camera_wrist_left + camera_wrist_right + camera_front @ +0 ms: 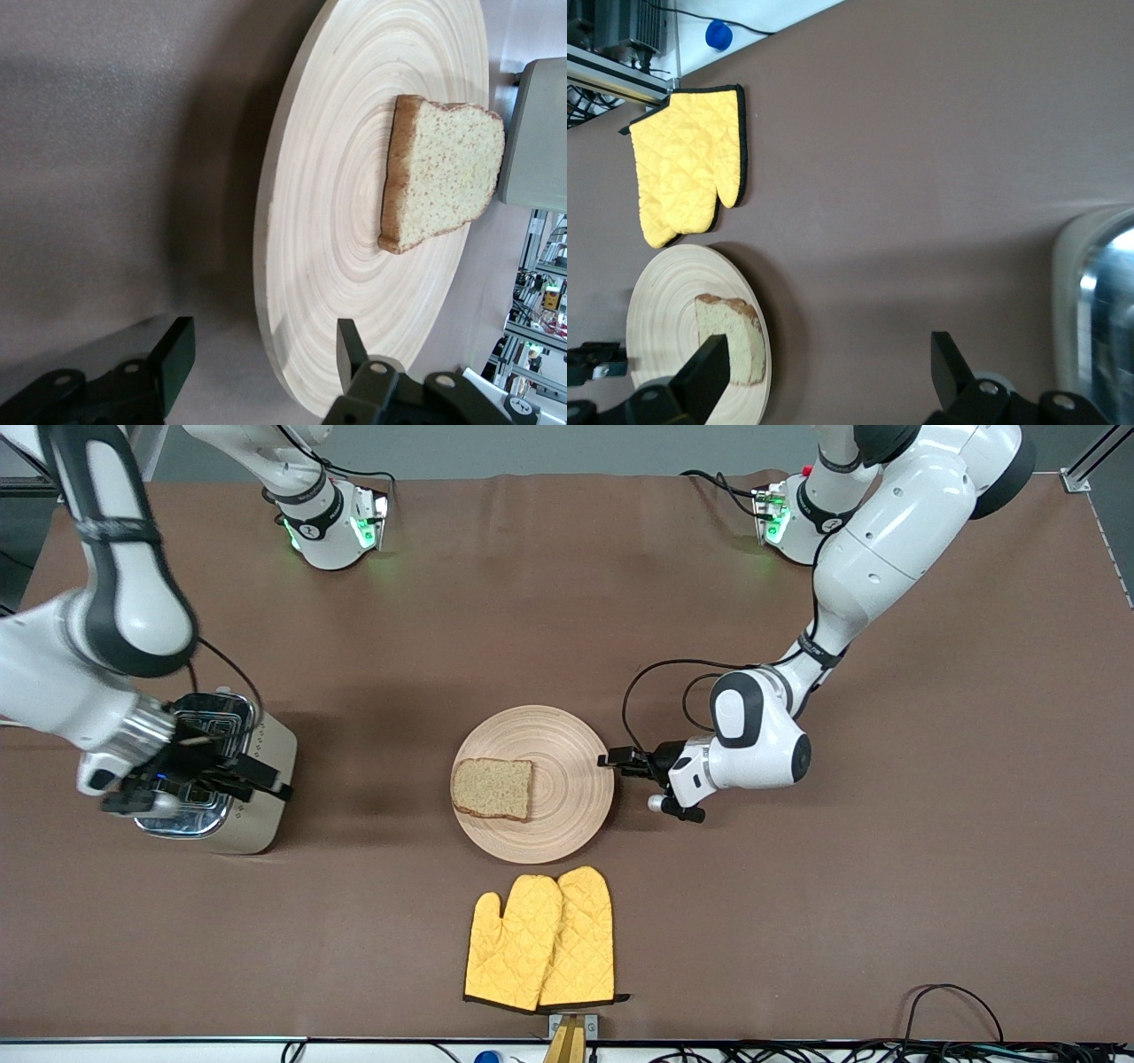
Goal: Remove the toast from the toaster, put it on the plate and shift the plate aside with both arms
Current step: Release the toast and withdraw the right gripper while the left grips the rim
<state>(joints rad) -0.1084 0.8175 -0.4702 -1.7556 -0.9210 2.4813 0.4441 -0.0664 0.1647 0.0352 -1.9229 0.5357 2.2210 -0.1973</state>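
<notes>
The round beige wooden plate point(567, 779) lies in the middle of the table. The brown toast point(493, 788) lies flat on it, on the side toward the right arm's end. My left gripper point(613, 763) is low at the plate's rim on the side toward the left arm's end. In the left wrist view this gripper point(261, 359) is open, with the rim of the plate point(337, 221) between its fingers and the toast point(443, 173) farther in. My right gripper point(266, 778) is open and empty over the toaster point(266, 828). In its wrist view point(828, 367) nothing is between the fingers.
The steel toaster stands toward the right arm's end and shows in the right wrist view point(1099, 310). Two yellow quilted oven mitts point(542, 941) lie nearer the front camera than the plate. Cables run along the table's front edge.
</notes>
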